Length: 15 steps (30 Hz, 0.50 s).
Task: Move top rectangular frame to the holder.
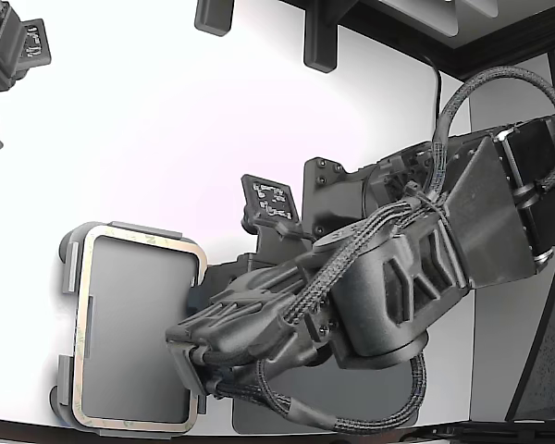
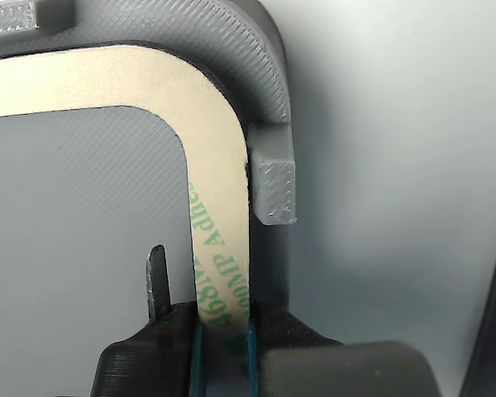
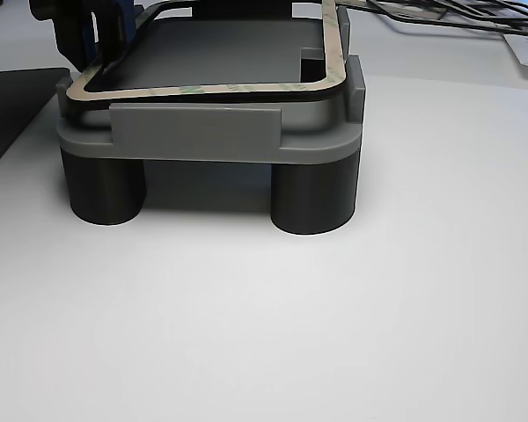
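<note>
Jaws clamping frame [image 2: 219, 248] inside tabbed holder [image 2: 256, 74]

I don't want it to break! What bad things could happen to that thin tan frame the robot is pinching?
The frame is thin, so the shut gripper might bend it. One frame corner seems to sit above the holder, so it may not settle flat. Letting go roughly could nudge it off the tabs.

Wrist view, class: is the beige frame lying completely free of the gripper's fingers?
No. The gripper is pinching one side of the beige frame, whose strip runs between its fingers above the grey holder.
</note>
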Available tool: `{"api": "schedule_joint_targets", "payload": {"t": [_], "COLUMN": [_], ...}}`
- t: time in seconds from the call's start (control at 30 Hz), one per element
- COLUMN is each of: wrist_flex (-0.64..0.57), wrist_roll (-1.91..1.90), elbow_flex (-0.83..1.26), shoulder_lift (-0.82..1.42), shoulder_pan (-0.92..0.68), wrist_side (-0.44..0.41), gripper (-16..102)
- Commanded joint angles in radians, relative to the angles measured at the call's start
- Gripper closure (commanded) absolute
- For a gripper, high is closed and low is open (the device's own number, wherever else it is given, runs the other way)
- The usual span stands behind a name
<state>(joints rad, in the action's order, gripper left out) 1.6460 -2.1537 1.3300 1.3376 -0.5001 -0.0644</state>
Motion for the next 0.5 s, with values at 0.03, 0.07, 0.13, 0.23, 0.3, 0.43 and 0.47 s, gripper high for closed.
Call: {"api": "schedule_joint_targets", "payload": {"t": [0.03,0.07,0.13,0.23,0.3,0.43,0.47], "wrist_flex": [0.012,0.012,0.012,0.011,0.011,0.011,0.011], "wrist_roll": [0.002,0.003,0.005,0.008,0.012,0.023,0.025], "elbow_flex": [-0.012,-0.012,-0.012,-0.018,-0.023,-0.026,-0.026], "shoulder_lift": [0.017,0.017,0.017,0.011,0.006,0.005,0.006], "shoulder_pan": [0.017,0.017,0.017,0.017,0.017,0.017,0.017], "wrist_side": [0.005,0.005,0.006,0.003,-0.003,-0.005,-0.006], "gripper": [97,97,97,88,52,-14,-14]}}
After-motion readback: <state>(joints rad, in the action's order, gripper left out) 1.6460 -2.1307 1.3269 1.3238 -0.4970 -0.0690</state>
